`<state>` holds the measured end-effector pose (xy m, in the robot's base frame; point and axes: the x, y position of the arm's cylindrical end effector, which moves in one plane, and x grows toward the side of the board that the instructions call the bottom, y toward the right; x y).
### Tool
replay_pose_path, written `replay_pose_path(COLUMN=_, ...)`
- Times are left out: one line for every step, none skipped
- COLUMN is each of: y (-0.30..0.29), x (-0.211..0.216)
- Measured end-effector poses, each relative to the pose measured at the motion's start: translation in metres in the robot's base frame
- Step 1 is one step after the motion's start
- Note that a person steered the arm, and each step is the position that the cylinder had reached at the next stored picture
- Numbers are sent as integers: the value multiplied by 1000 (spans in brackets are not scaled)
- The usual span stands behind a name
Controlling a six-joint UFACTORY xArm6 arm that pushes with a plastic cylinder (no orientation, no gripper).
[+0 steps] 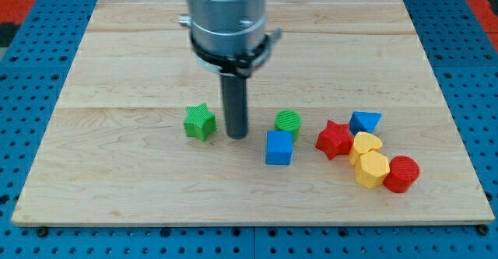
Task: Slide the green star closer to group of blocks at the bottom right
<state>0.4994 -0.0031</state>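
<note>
Wooden board (117, 72), green star (199, 122) beside my tip (236, 136)

Robotics lab — wooden board (117, 49) on blue perforated bench (31, 64).

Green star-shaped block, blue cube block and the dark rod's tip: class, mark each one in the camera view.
green star-shaped block (199, 122), camera view, middle of its top face
blue cube block (278, 148), camera view, centre of the cube
my tip (236, 137), camera view, very end of the rod, between star and cube
</note>
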Motion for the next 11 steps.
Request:
replay_pose_path(y=50, x=25)
replay_pose_path(y=80, x=47)
replay_pose_path(y=39, x=67)
replay_pose_path(y=-43, x=81)
replay_pose_path(y=-103, x=38)
replay_pose_path(y=-132, x=-13)
replay_pose_path(y=-106, x=-40)
replay_pose_path(y=-39, x=-35)
replay_pose_path(y=-26, x=-6)
replay_pose_path(y=-65, x=6)
replay_pose_path(y=-90, x=20)
